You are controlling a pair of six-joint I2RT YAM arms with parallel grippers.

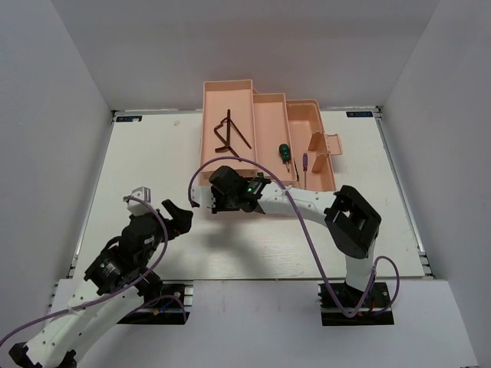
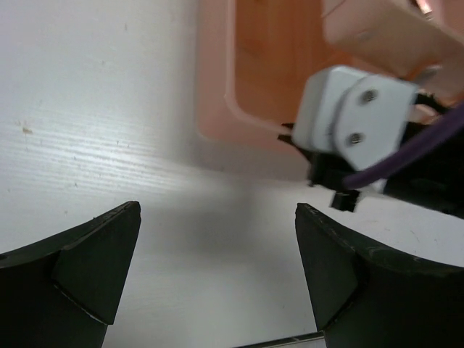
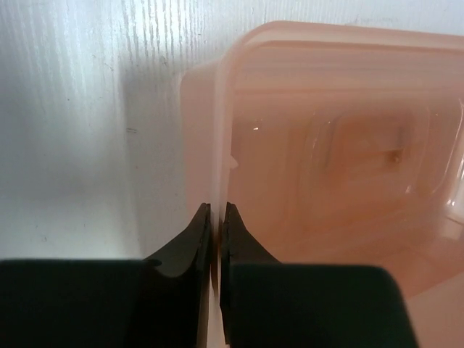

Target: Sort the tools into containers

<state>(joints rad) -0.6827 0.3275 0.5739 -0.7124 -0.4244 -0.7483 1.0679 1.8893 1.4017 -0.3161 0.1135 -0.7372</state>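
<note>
Item 1. My right claw (image 3: 216,214): clenched, fingertips all but meeting, with the thin pink rim of the toolbox (image 1: 268,115) pinched between them at the box's near left corner. One finger is outside the wall over the table (image 1: 138,153), the other inside over the tray floor.

Item 2. My left claw (image 2: 217,268): released, fingers wide apart, nothing between them. It hovers over bare table just left of that same corner, and its camera shows the right wrist's white housing.

Item 3. Toolbox: translucent salmon pink, opened out in stepped trays at the far middle of the table.

Item 4. Three dark hex keys (image 1: 230,134): crossed, in the left tray.

Item 5. Green-handled screwdriver (image 1: 284,152): at the line between the middle and right trays; which one I cannot tell.

Item 6. Purple-handled driver (image 1: 304,162): just right of the green one, in the right tray.
</note>
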